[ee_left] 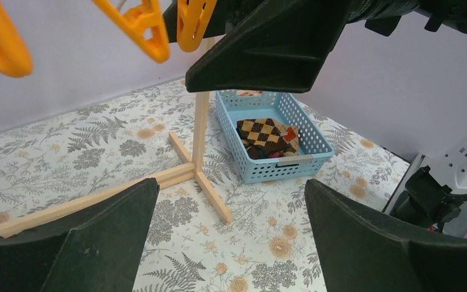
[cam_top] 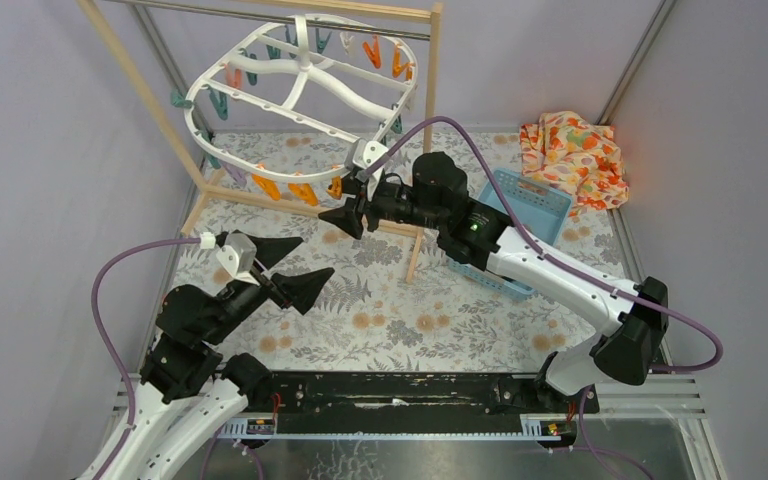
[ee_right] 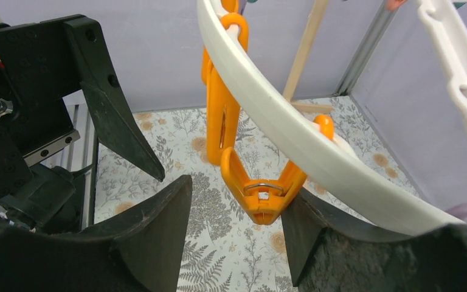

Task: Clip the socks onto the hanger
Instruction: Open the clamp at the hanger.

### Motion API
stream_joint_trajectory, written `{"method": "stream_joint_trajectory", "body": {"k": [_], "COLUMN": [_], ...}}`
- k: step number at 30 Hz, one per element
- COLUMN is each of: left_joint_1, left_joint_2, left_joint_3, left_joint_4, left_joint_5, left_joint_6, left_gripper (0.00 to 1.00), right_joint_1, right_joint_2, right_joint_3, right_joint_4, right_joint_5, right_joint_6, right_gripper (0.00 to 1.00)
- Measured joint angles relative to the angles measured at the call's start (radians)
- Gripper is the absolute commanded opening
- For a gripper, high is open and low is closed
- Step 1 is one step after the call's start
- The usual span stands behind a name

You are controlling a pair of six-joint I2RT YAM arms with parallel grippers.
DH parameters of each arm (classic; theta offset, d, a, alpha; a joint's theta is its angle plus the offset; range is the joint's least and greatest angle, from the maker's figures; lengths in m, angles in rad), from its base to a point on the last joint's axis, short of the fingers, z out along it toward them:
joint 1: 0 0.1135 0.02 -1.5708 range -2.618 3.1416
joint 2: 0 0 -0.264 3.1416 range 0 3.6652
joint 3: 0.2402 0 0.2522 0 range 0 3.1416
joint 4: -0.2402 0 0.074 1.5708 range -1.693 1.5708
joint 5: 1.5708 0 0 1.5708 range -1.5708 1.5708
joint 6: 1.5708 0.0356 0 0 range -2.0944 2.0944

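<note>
The fingers of the right gripper (ee_right: 237, 191) are set half apart on both sides of an orange peg (ee_right: 261, 194). The peg hangs under the white rim of the hanger (ee_right: 280, 121). A gap is seen at one finger, and the other is close against the peg; no pressing can be told. The left gripper (cam_top: 315, 258) is held wide and empty, well above the table (cam_top: 390, 300). The socks (ee_left: 267, 137) are not at either gripper: they lie heaped in a blue basket (ee_left: 280, 164), beyond the foot of the wooden rack (ee_left: 200, 140). Their long axis cannot be told. The basket is nearer to the right arm, but it is the left fingers that face it. Around the basket the flowered cloth on the table is flat, but an orange cloth lies heaped against the basket's back
</note>
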Motion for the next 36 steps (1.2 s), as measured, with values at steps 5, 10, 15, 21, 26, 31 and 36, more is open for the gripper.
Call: {"method": "stream_joint_trajectory", "body": {"k": [5, 10, 15, 21, 26, 31, 36], "left_joint_1": [0.0, 0.0, 0.0, 0.0, 0.0, 0.0, 0.0], "left_joint_2": [0.0, 0.0, 0.001, 0.005, 0.007, 0.007, 0.007], "left_joint_3": [0.002, 0.002, 0.002, 0.002, 0.002, 0.002, 0.002], "left_joint_4": [-0.005, -0.005, -0.005, -0.005, -0.004, -0.004, -0.004], "left_joint_5": [0.0, 0.0, 0.0, 0.001, 0.001, 0.002, 0.003], "left_joint_6": [0.004, 0.005, 0.005, 0.005, 0.004, 0.004, 0.004], "left_gripper": [0.99, 0.99, 0.99, 0.99, 0.99, 0.99, 0.99], "right_joint_1": [-0.006, -0.016, -0.016, -0.017, -0.019, -0.026, -0.041], "right_joint_2": [0.0, 0.0, 0.0, -0.016, -0.029, -0.031, -0.032], "right_joint_3": [0.003, 0.006, 0.005, -0.011, -0.025, -0.039, -0.05], "right_joint_4": [0.027, 0.048, 0.052, 0.05, 0.05, 0.049, 0.05], "right_joint_5": [0.006, 0.01, 0.012, 0.026, 0.037, 0.038, 0.041], "right_joint_6": [0.0, 0.001, 0.001, 0.0, 0.0, 0.001, 0.002], "right_gripper": [0.5, 0.38, 0.39, 0.42, 0.44, 0.47, 0.46]}}
